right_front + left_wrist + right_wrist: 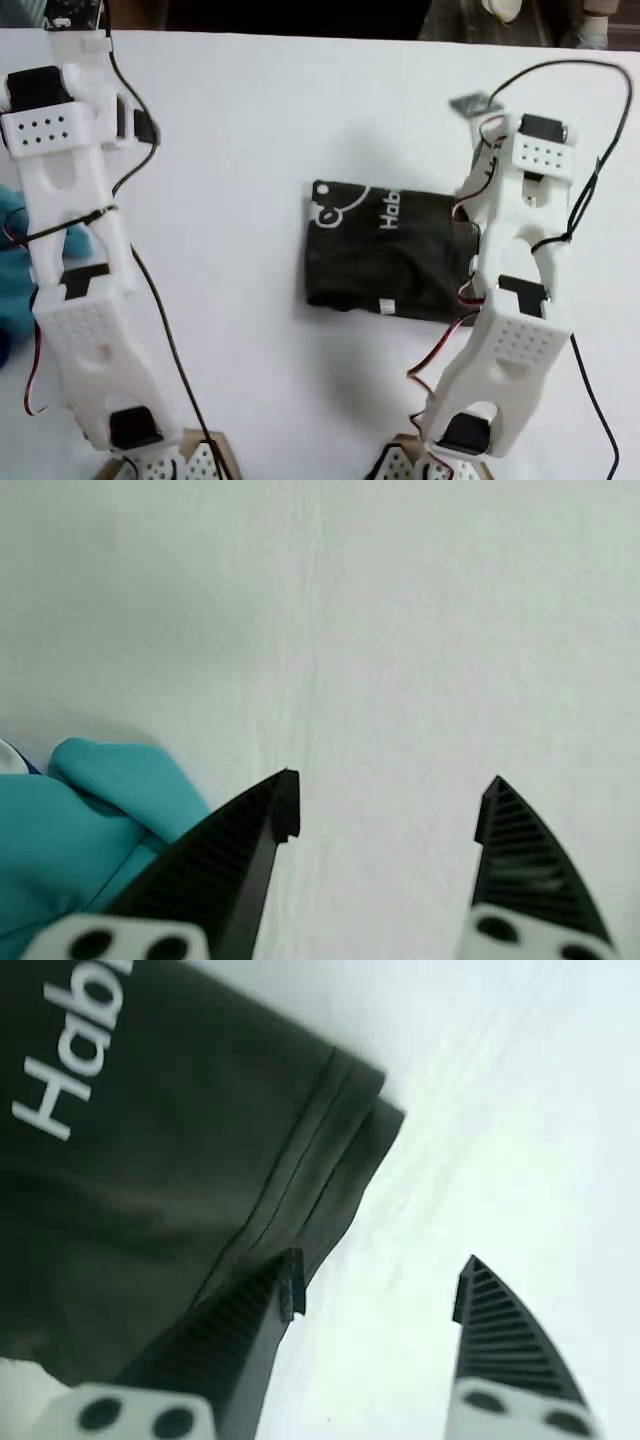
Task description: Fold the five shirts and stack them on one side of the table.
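A black shirt [385, 260] with white print lies folded into a rectangle at the middle of the white table [260, 150]. The right arm [520, 300] stands along its right edge. In the right wrist view my right gripper [381, 1260] is open just above the table. One finger [240, 1330] is over the black shirt's [150, 1160] hemmed corner, the other over bare table. A crumpled teal shirt [15, 270] lies at the table's left edge, beside the left arm [75, 260]. My left gripper [392, 785] is open over bare table, with the teal shirt [90, 800] just beside one finger.
A small grey electronic board sits at the end of a black cable behind the right arm. Black cables [160, 330] trail from both arms across the surface. The table's far edge [300, 33] runs along the back. Bare table stretches between the arms and behind the black shirt.
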Controlling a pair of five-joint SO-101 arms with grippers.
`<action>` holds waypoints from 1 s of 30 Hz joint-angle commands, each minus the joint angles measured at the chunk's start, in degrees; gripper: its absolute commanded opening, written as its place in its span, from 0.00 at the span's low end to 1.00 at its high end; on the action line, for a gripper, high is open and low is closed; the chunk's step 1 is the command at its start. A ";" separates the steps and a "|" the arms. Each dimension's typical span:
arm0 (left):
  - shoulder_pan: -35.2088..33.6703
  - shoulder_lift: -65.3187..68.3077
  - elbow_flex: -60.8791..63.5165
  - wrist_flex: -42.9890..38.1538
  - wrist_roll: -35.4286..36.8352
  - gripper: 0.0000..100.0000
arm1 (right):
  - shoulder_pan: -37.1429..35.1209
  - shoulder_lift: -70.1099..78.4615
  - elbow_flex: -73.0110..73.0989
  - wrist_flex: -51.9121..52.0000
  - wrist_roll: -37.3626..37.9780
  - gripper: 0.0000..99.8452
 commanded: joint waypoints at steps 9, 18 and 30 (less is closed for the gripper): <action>-0.26 0.53 -0.92 -0.70 -7.38 0.30 | -16.84 9.36 -18.46 -7.78 11.60 0.25; -0.53 0.44 -0.92 2.02 -11.87 0.30 | -17.19 27.12 -31.56 -5.23 22.77 0.28; 0.44 0.35 -0.92 2.20 -11.60 0.30 | -17.89 28.00 -42.99 6.20 25.93 0.28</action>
